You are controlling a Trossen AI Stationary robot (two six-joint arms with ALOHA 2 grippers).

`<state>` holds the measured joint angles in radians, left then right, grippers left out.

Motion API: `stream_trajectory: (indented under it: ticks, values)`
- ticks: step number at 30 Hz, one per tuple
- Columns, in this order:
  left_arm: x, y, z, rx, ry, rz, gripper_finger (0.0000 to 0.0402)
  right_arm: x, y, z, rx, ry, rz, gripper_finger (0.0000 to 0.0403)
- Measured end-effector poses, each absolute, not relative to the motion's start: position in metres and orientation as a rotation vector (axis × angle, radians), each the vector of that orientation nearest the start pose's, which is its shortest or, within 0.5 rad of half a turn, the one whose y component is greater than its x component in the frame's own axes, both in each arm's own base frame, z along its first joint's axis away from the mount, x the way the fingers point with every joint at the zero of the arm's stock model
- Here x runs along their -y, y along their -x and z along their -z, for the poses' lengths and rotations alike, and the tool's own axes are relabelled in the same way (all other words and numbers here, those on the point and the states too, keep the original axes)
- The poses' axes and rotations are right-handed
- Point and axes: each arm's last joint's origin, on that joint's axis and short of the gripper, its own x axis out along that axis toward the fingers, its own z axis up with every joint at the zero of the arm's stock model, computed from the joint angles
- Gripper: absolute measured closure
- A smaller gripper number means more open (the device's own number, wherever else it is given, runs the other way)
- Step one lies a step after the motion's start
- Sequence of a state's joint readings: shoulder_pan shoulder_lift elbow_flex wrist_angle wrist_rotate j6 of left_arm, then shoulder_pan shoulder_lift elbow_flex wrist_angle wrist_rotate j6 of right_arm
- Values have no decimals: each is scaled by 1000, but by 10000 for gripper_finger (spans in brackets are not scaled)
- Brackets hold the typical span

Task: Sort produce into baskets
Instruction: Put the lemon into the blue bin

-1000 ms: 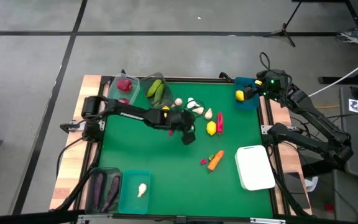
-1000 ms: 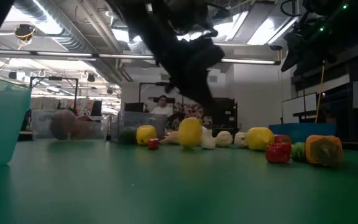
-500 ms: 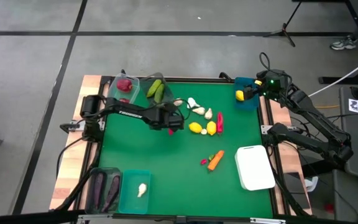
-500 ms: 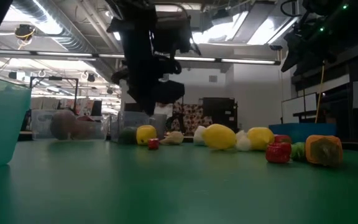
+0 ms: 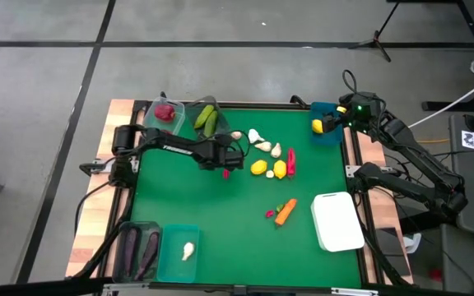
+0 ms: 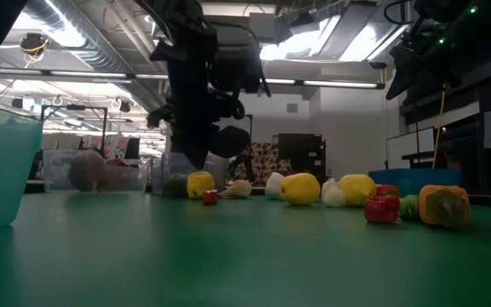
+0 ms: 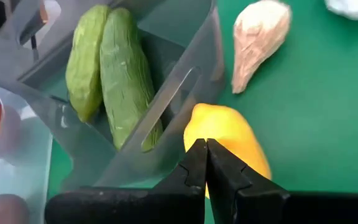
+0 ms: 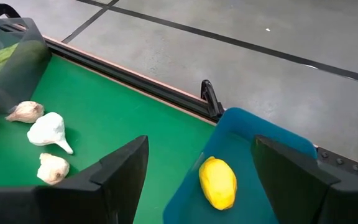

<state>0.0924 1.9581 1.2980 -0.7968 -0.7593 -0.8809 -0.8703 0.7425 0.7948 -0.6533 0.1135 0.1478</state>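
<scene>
The left pincer (image 5: 223, 156), empty and pinched closed, has retreated toward nine o'clock, leaving a lemon (image 5: 258, 168) pushed beside its twin (image 5: 280, 169), unsorted.

- The high view looks straight down on the whole green table (image 5: 220, 205).
- The low view sits at table height and looks across into the room.
- Each wrist view looks very close (past its own fingers).
- The high and right wrist views share the blue tub (image 8: 272, 134).
</scene>
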Motion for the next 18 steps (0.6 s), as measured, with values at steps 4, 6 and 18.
stream_trajectory:
  ticks: [4, 6, 18]
  values:
    - [-54, -358, -151, -983, 198, -1225, 401, 114, -92, -300, -511, -364, 996, 121]
    - [-56, -358, -150, -984, 198, -1230, 401, 114, -92, -300, -511, -364, 996, 121]
    - [-6, -400, -176, -837, 393, -565, 402, 114, -92, -300, -512, -364, 997, 121]
